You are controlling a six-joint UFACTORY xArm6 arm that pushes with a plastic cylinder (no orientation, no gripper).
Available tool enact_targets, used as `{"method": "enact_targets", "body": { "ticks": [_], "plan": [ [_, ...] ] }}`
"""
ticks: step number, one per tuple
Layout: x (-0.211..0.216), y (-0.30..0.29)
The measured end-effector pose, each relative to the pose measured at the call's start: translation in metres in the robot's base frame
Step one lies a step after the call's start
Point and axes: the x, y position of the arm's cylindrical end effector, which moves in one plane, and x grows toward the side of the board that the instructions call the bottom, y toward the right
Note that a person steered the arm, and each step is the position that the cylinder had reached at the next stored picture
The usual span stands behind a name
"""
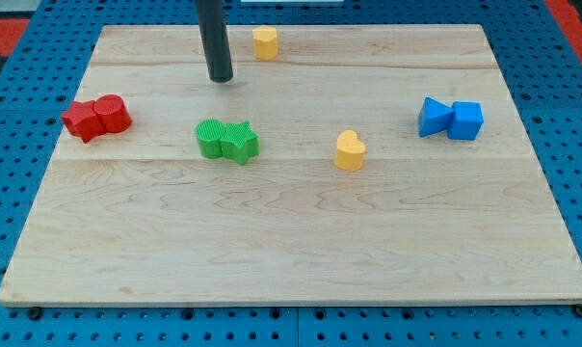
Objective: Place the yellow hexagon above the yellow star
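The yellow hexagon (265, 42) stands near the view's top edge of the wooden board (291, 251), a little left of centre. A second yellow block (350, 150), with a heart-like outline, sits right of centre, well below and to the right of the hexagon. I can make out no star-shaped yellow block. My tip (220, 79) rests on the board just left of and slightly below the hexagon, apart from it. It touches no block.
A red star (81, 120) and a red cylinder (112, 114) touch at the left. A green round block (212, 138) and a green star (240, 142) touch below my tip. A blue triangular block (433, 116) and a blue cube (466, 120) touch at the right.
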Motion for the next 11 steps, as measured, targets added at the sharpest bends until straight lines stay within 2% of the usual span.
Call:
{"method": "enact_targets", "body": {
  "ticks": [1,2,5,7,9,11],
  "plan": [
    [-0.027,-0.02],
    [-0.067,-0.009],
    [-0.092,-0.003],
    [-0.085,0.003],
    [-0.038,0.071],
    [-0.025,0.122]
  ]
}}
